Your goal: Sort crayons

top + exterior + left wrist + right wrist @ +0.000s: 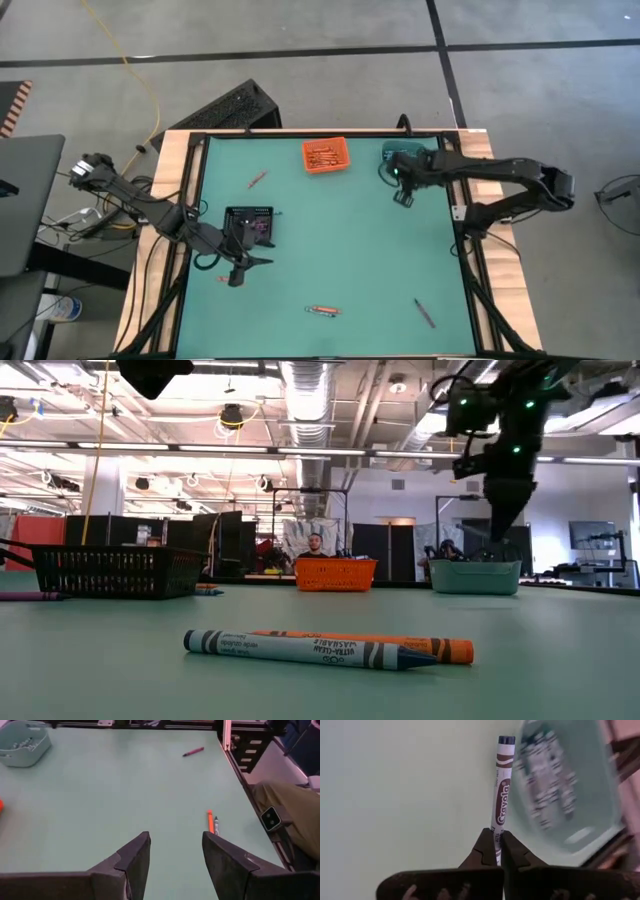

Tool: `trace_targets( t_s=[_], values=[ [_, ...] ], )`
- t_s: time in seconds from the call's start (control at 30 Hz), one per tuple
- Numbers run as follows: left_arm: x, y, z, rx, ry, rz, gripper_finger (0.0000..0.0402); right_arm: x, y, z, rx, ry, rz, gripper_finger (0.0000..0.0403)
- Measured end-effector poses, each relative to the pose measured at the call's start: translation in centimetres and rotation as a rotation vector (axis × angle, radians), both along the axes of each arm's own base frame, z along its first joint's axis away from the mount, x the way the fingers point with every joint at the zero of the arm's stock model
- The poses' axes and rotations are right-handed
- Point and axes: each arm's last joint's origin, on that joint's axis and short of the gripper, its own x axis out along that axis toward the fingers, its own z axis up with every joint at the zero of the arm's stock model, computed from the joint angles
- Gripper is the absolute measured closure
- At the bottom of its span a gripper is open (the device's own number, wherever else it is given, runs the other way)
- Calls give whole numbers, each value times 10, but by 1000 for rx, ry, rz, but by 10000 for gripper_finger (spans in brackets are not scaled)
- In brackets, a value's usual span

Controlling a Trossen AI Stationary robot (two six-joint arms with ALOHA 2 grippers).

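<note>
The right end effector (497,851) is clamped on one end of a blue crayon (500,790), which sticks straight out past its fingertips; in the high view this end effector (403,197) hangs just beside the teal bin (408,153) at the far right of the counter (360,250), and the bin (560,785) shows blurred next to the crayon in the right wrist view. The left end effector (175,855) stands with its fingers spread and nothing between them, near the black bin (250,222) on the counter's left side. Ahead of it lie an orange crayon (210,820) and a blue-grey crayon (217,824) side by side, with a purple crayon (193,752) farther off. An orange bin (326,155) holding crayons sits at the far edge, and one more reddish crayon (257,180) lies to its left.
</note>
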Motion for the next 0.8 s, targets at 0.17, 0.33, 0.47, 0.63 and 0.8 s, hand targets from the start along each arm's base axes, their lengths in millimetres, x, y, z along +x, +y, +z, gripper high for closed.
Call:
trace_targets(
  t_s=[0.17, 0.33, 0.47, 0.63, 0.8],
  values=[
    [0, 0, -1, 0, 2, -3, 233, 7, -33, 9, -102, 130, 98, 402],
    [0, 0, -1, 15, 1, -10, 233, 13, -61, 5, -107, 274, 192, 402],
    [1, 0, -1, 22, 3, -13, 233, 17, -78, -11, -118, 430, 211, 401],
    [1, 0, -1, 23, 3, -13, 233, 19, -91, -30, -116, 573, 206, 379],
    [1, 0, -1, 39, 3, -21, 233, 21, -94, -41, -88, 626, 244, 345]
  ],
)
